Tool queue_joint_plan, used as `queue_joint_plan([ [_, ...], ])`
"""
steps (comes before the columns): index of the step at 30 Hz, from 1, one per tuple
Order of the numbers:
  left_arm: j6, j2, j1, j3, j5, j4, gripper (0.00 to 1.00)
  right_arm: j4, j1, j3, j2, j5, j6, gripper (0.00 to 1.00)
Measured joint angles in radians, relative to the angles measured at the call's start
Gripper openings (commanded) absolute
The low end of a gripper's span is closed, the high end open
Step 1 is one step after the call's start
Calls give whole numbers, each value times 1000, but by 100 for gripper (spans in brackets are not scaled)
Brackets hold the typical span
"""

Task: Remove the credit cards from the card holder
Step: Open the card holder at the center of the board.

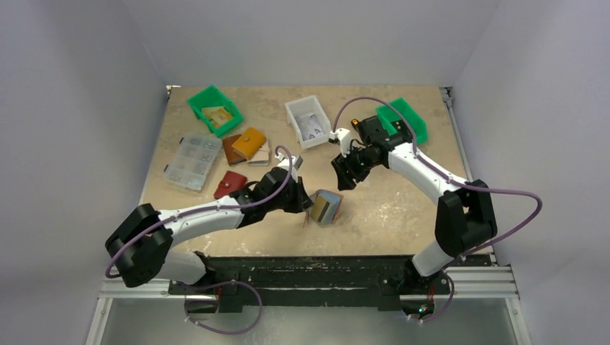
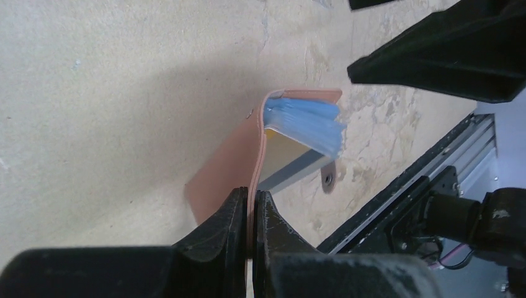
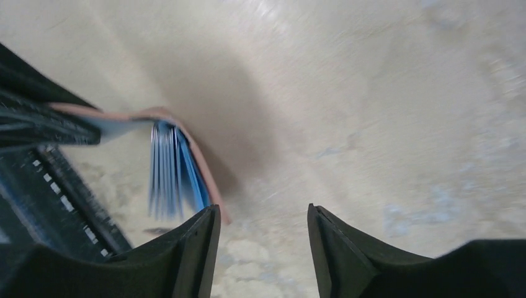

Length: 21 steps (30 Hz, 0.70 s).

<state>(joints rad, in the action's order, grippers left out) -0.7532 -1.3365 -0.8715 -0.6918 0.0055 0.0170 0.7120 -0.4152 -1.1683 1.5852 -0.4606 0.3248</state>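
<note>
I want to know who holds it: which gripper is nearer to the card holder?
Left. The left gripper is shut on the card holder, pinching its cover; the right gripper stands open just beside it, holding nothing.

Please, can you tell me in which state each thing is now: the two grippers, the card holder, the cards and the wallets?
Card holder: held by one cover, open, sleeves fanned.
Credit cards: not yet taken out.
Left gripper: fingers shut on the cover.
Right gripper: fingers open, holding nothing.
Yellow wallet: closed.
Red pouch: closed.
</note>
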Motion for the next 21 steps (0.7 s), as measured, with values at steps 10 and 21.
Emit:
queue_joint_plan([
  [10,-157,-130,92,-38,83,55,0,-42,8,-57,-163,-152,146,61],
  [21,-171,-226,301,-5,278,89,0,-143,-92,101,-66,-443,144,26],
])
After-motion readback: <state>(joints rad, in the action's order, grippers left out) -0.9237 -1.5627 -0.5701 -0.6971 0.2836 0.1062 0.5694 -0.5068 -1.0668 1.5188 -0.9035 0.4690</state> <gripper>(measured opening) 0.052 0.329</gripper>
